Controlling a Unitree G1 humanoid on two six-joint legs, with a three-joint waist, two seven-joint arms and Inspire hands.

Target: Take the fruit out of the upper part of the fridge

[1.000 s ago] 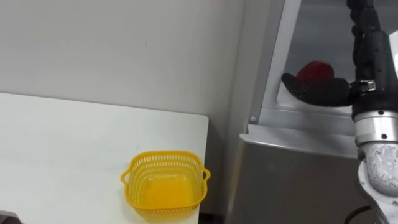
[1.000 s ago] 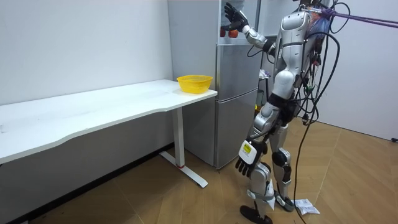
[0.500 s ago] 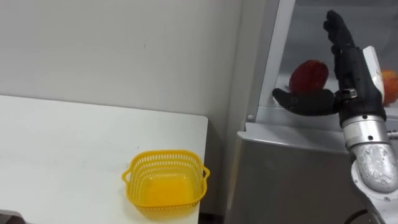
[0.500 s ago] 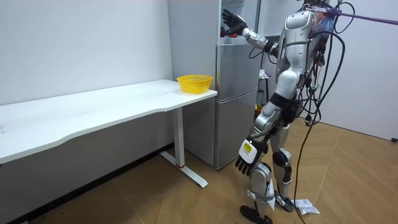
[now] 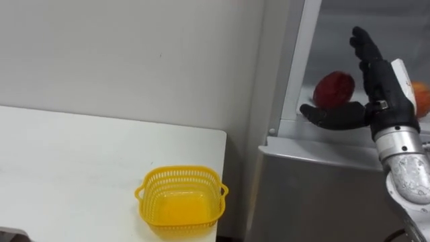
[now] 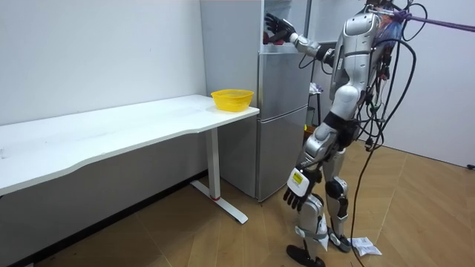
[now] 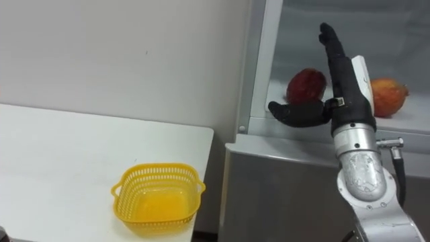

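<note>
A dark red fruit (image 5: 334,88) lies on the shelf of the open upper fridge compartment, with an orange fruit (image 5: 422,98) to its right. My right hand (image 5: 383,94) is raised at the compartment's opening and is open, fingers straight up just right of the red fruit and thumb stretched out below it. Whether it touches the fruit I cannot tell. In the room view I stand facing the fridge (image 6: 282,111), right hand (image 6: 277,30) up at the top compartment, left hand (image 6: 295,194) hanging relaxed by my thigh.
A yellow mesh basket (image 5: 180,174) holding nothing stands at the right end of the white table (image 5: 67,168), just left of the fridge. The shut grey lower fridge door (image 5: 316,195) is below my hand. A white wall runs behind the table.
My right hand has come lower, so its straight fingers now show whole beside the red fruit. The fruits and basket have not moved; the view itself has shifted slightly.
</note>
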